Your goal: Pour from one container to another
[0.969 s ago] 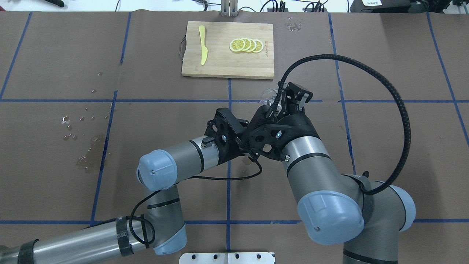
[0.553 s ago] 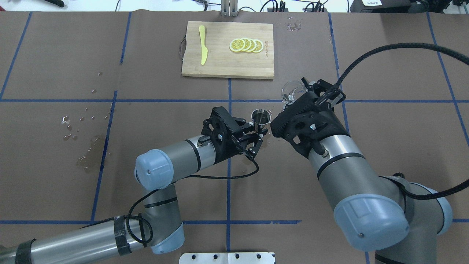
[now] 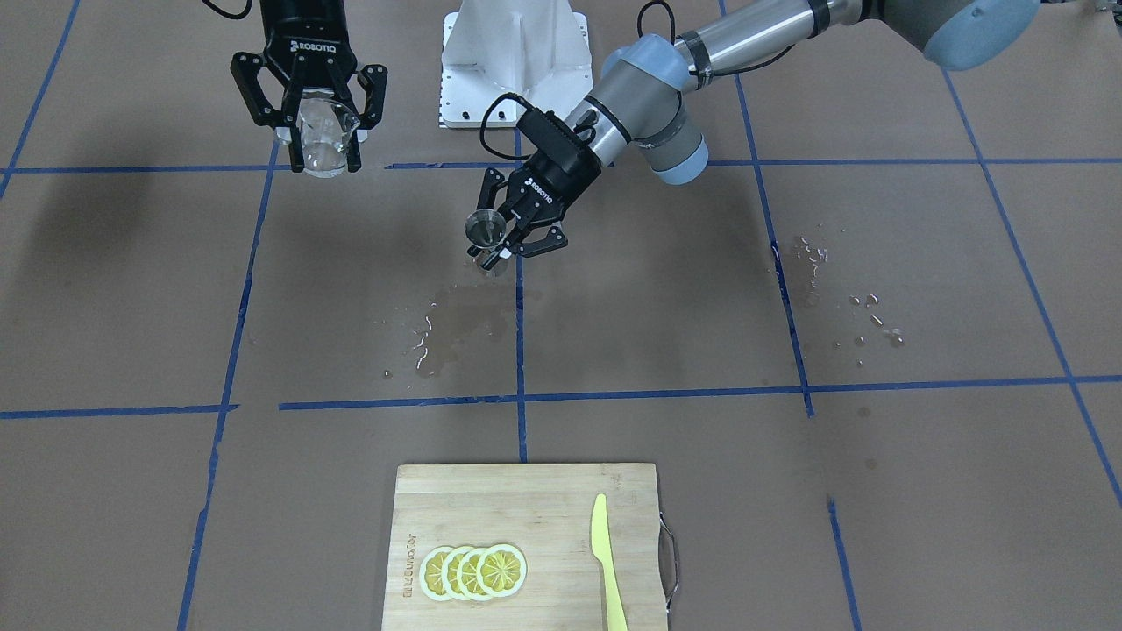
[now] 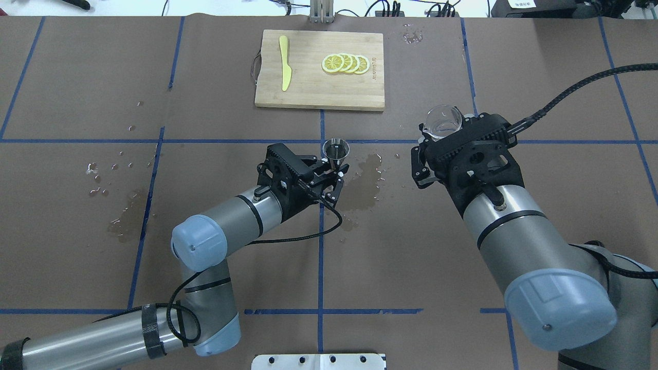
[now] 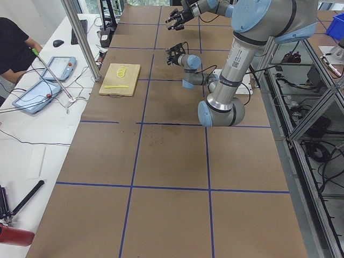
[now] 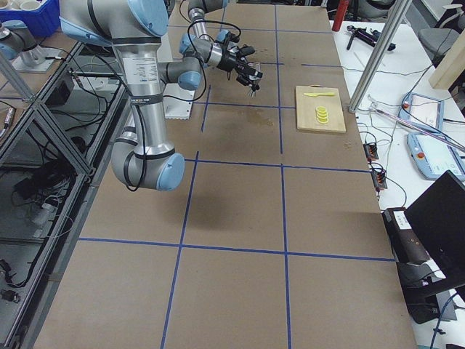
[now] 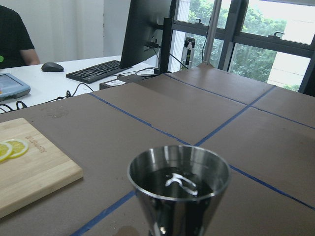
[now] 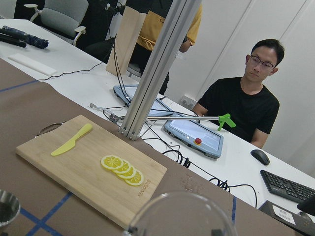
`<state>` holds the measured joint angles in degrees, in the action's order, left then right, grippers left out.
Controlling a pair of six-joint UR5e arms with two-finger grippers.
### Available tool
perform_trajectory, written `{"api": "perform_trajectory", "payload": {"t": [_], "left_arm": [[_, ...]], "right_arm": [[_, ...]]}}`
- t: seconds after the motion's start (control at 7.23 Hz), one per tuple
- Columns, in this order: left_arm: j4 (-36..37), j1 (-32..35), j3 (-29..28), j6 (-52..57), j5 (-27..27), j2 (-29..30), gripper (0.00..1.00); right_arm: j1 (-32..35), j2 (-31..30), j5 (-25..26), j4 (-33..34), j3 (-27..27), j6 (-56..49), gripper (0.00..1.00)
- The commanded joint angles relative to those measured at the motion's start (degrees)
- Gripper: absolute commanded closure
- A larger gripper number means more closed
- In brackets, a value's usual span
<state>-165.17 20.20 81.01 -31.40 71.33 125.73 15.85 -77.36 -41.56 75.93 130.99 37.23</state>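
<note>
The steel jigger (image 4: 335, 150) stands upright in my left gripper (image 4: 333, 169), which is shut on its narrow waist near the table's middle. Clear liquid sits in its upper cone (image 7: 179, 183). In the front view the jigger (image 3: 485, 226) is held clear of the paper. The clear glass cup (image 4: 443, 122) is upright and looks empty, with my right gripper (image 4: 445, 134) shut on it, well to the jigger's right and raised. From the front, the cup (image 3: 323, 136) hangs between the right gripper's fingers (image 3: 294, 158). Its rim (image 8: 182, 214) fills the bottom of the right wrist view.
A wet patch (image 4: 366, 180) darkens the paper just right of the jigger, and droplets (image 4: 97, 180) lie far left. At the far edge is a wooden cutting board (image 4: 318, 95) with lemon slices (image 4: 345, 63) and a yellow knife (image 4: 284, 69). An operator (image 8: 248, 105) sits beyond the table.
My right arm has swung right, carrying the cup away from above the jigger and bringing it upright. The left gripper has shifted the jigger left and slightly farther away.
</note>
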Motion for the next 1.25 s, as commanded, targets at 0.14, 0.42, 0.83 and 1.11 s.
{"api": "perform_trajectory", "payload": {"t": [0.14,0.42,0.83,1.11], "left_arm": [[0.4,3.7,1.9,-0.4,-2.6,-5.9,1.00],[0.3,5.5,3.3,-2.1,-2.8,-8.7,1.00],[3.3,9.8,12.5,-3.6,-2.8,-20.9,1.00],[8.3,12.1,15.0,-14.6,-2.8,-27.2,1.00]], "right_arm": [[7.3,-11.7,-10.5,-15.2,-2.0,2.8,1.00],[13.2,-17.5,-18.6,-35.6,-12.4,2.6,1.00],[18.1,-19.1,-24.0,-36.0,-15.0,2.6,1.00],[18.1,-21.6,-24.4,-36.0,-16.5,3.7,1.00]]}}
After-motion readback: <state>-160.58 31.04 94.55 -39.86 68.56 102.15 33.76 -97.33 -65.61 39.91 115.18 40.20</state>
